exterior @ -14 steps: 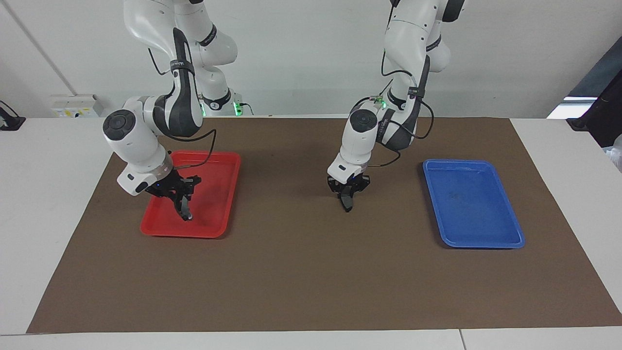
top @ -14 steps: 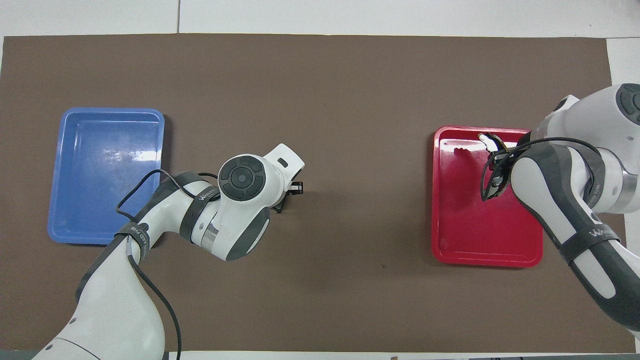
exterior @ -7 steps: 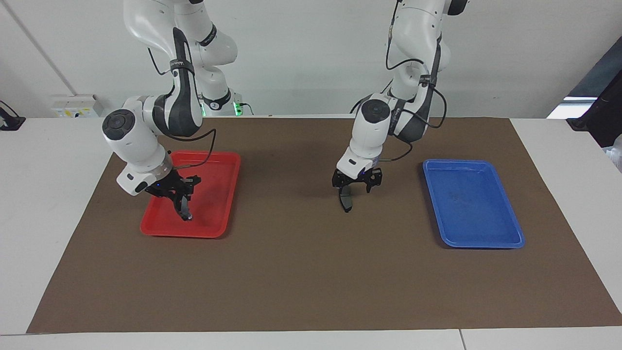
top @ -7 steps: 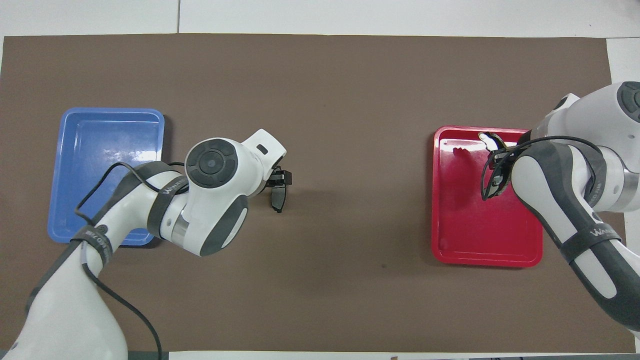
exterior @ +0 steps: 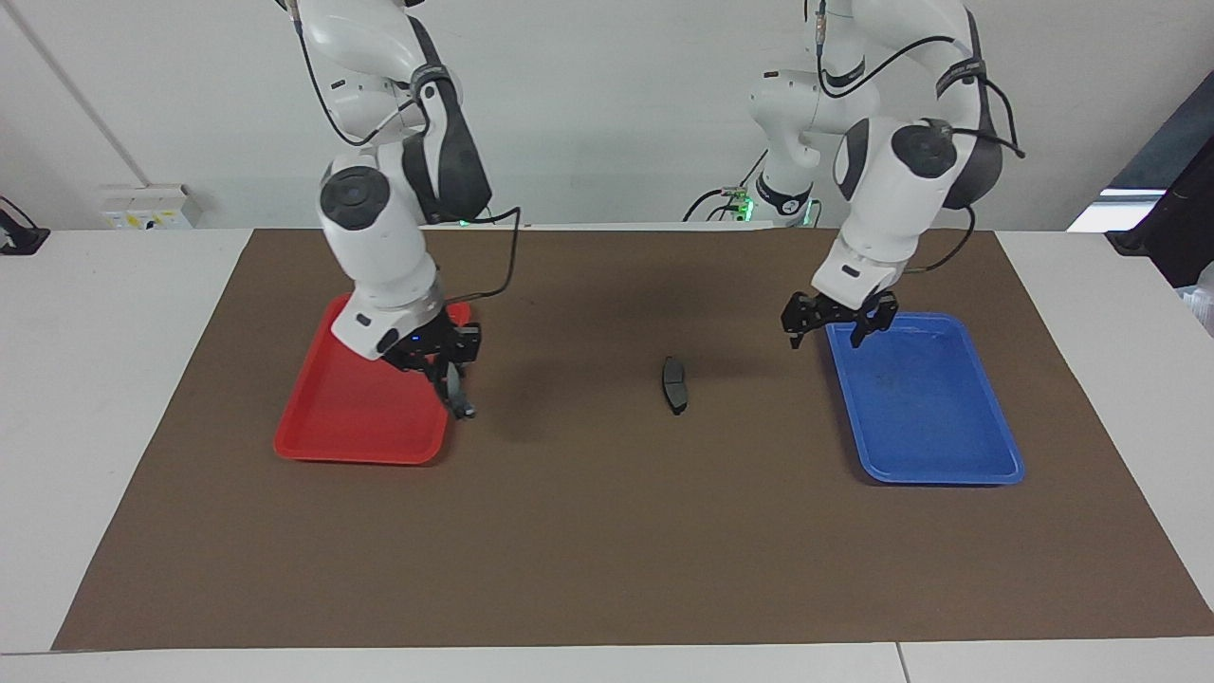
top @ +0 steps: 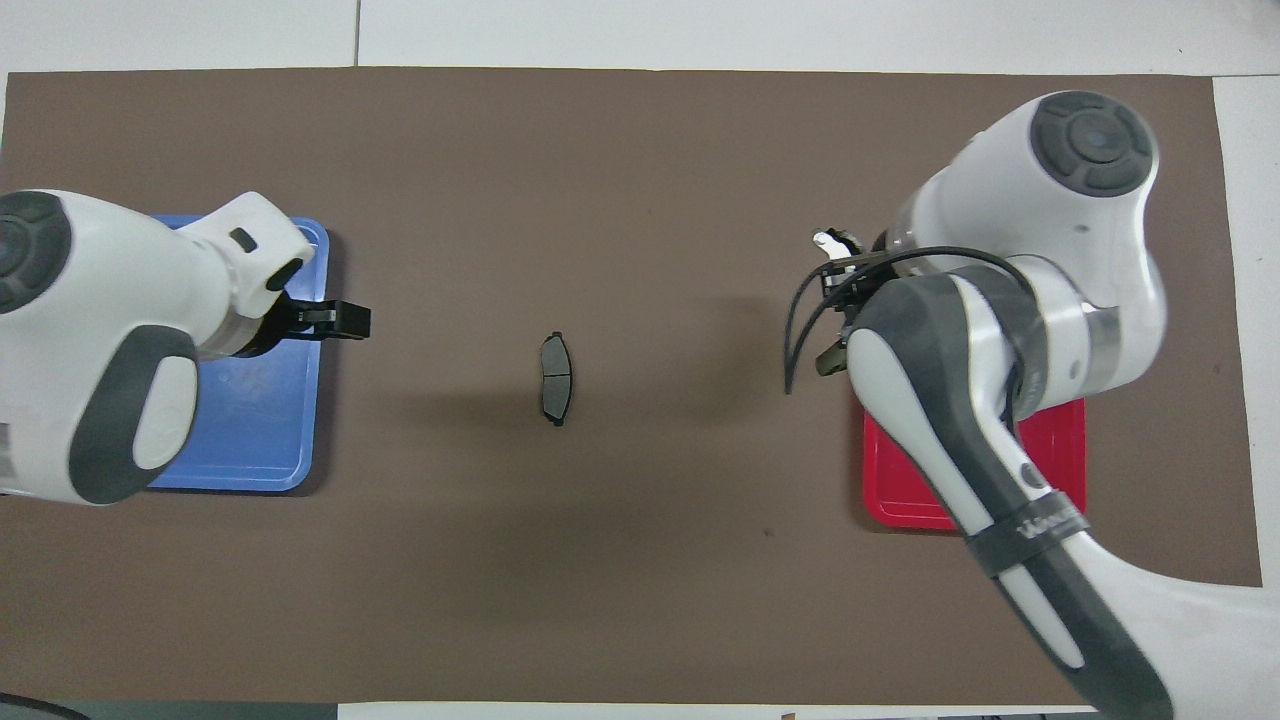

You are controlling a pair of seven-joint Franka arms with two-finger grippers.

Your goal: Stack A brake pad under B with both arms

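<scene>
The A brake pad (exterior: 673,384), short and dark with a thin groove across its middle, lies alone on the brown mat at the table's middle; it also shows in the overhead view (top: 555,378). My right gripper (exterior: 448,370) is shut on B (exterior: 457,394), the curved black piece with a light strip, and holds it in the air over the red tray's edge toward the middle. In the overhead view the right arm hides most of B. My left gripper (exterior: 833,330) is open and empty, raised over the blue tray's edge; it also shows in the overhead view (top: 345,320).
The red tray (exterior: 313,436) lies toward the right arm's end of the mat and shows in the overhead view (top: 1050,470). The blue tray (exterior: 939,465) lies toward the left arm's end and shows in the overhead view (top: 250,440). The brown mat (exterior: 607,550) covers the white table.
My left gripper let go of the A brake pad on the mat, rose and moved over to the blue tray. My right gripper lifted B from the red tray toward the middle.
</scene>
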